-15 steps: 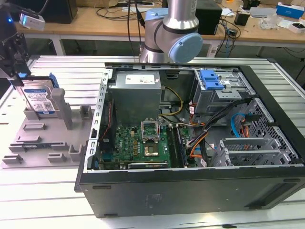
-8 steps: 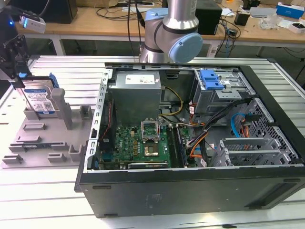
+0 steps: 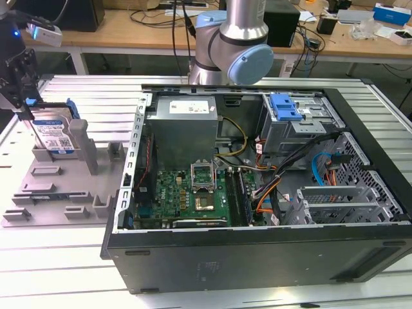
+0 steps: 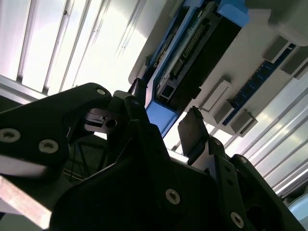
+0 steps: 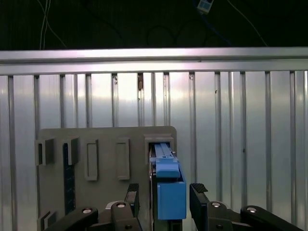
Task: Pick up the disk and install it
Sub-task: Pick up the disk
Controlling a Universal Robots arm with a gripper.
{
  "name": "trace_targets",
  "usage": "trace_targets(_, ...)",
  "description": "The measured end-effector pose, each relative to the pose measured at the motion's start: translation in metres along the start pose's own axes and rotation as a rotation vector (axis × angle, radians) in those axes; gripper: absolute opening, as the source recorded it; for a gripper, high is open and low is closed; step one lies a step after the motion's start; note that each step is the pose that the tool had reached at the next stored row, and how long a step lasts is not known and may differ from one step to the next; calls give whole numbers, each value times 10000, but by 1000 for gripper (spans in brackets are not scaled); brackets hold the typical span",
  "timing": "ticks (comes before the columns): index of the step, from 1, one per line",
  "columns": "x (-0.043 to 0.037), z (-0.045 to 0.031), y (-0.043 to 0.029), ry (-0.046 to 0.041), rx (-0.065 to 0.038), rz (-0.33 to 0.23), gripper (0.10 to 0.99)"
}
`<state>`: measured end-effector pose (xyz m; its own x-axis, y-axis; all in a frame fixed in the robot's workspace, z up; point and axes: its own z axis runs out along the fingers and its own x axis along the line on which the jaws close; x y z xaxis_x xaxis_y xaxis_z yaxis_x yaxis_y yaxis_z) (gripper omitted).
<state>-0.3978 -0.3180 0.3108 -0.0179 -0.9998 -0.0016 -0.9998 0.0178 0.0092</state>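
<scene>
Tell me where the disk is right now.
The disk stands on edge in a slot of the grey fixture tray at the exterior view's left, beside the open computer case. In the first wrist view the open gripper straddles it.

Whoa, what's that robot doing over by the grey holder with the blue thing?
The robot arm has its claw lowered over the disk. The disk stands on its edge in a slot of the grey holder, next to the open computer case. The claw's fingers sit on either side of the disk's blue frame with little gaps showing, so it isn't squeezing it. The disk isn't inside the computer yet.
</scene>
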Motion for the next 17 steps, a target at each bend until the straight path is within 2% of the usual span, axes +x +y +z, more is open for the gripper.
trace_targets(5,-1,45,0,0,-1,-20,541)
trace_targets(15,-3,86,0,0,-1,-39,541)
trace_targets(16,-3,88,0,1,-1,-40,525)
trace_targets(17,-3,90,-1,0,-1,-42,463)
